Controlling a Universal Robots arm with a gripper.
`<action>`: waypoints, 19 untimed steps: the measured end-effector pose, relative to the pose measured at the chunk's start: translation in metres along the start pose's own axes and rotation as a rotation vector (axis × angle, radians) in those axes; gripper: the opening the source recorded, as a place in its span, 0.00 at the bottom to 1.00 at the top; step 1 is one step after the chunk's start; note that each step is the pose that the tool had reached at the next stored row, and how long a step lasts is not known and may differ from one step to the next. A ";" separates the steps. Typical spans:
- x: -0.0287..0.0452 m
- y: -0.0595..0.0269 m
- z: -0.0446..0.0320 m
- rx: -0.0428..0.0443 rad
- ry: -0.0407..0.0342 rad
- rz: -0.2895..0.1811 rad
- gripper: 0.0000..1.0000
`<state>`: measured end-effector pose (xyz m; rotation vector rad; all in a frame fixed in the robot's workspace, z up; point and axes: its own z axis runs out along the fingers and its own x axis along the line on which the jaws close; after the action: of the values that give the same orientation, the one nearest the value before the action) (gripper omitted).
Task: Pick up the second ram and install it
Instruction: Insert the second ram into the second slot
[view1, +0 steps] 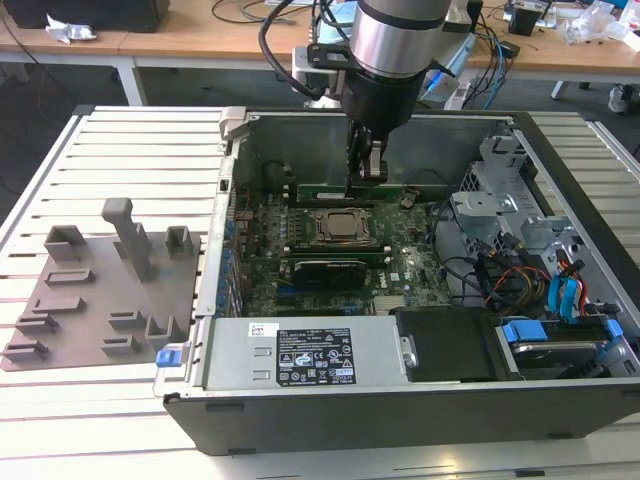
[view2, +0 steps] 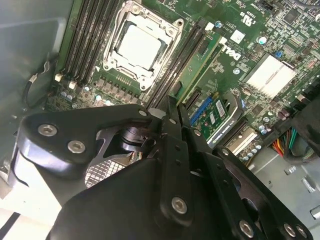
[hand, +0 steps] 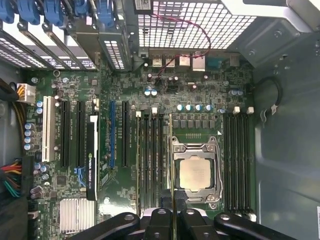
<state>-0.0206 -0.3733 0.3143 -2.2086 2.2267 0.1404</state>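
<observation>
My gripper hangs inside the open computer case and is shut on the second ram, a thin green stick. In the first wrist view the second ram shows edge-on, running out from between the fingers alongside the CPU socket and parallel to the black memory slots. In the second wrist view the second ram shows its green face with dark chips, just beyond the slots beside the socket. I cannot tell whether it touches a slot.
A grey tray with plastic blocks lies on the exterior view's left. The power supply fills the case's near side. Drive cage and cables crowd the exterior view's right. Another dark, green-edged stick lies along the socket's near side.
</observation>
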 end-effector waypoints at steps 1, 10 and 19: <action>0.0004 0.0000 0.0009 -0.0001 0.0001 0.000 0.13; 0.0038 -0.0017 0.0279 0.0000 -0.0002 0.000 0.13; 0.0050 -0.0029 0.0464 0.0000 -0.0002 0.000 0.13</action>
<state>-0.0206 -0.3753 0.2676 -2.2085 2.2267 0.1406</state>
